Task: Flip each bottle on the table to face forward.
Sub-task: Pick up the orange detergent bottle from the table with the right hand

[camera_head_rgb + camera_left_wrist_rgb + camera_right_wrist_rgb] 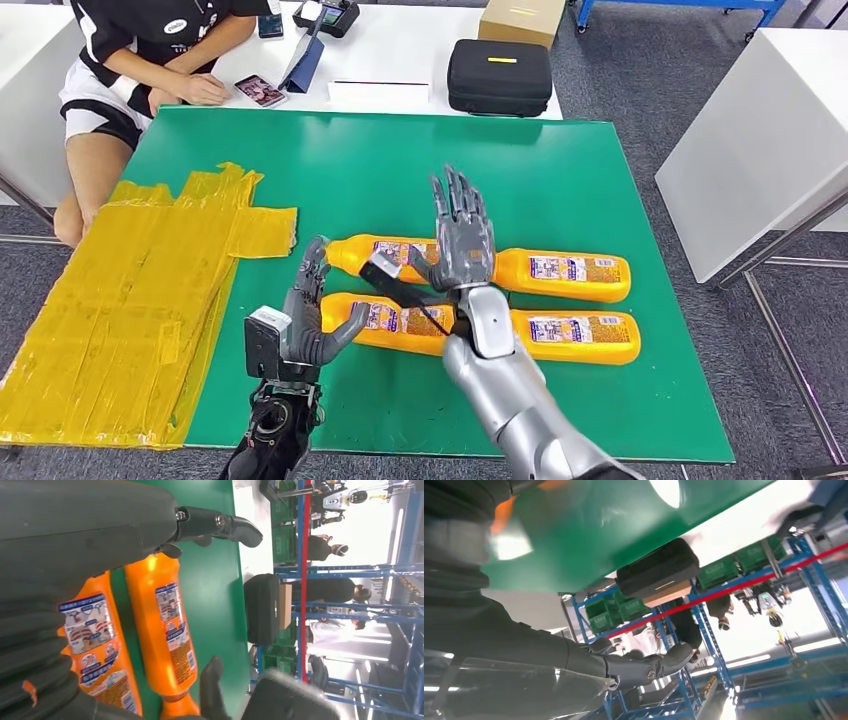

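Four orange bottles lie on their sides on the green bench mat [560,180], in two parallel rows, caps pointing left. Far orange bottles [560,274] and near orange bottles all show printed labels facing up; they sit just beside each other near the mat's middle, slightly toward the near edge.

Left robot hand [310,315] is at the cap end of the near left bottle, fingers apart and upright, thumb reaching toward the bottle neck, holding nothing; contact with the bottle cannot be told. In the left wrist view two bottles [170,625] run past the hand with a green gap between them.

Right robot hand [458,235] hovers above where the two far bottles meet, fingers spread and extended away, empty. Its silver forearm [505,390] crosses over the near bottles.

Left of the bottles, a patch of yellow tape strips [130,300] covers the left side of the bench. Beyond the mat, on a white table: a black case [499,76], a cardboard box [521,20], a phone [260,90]. A person [150,60] sits at the far left, one hand resting beside the phone.
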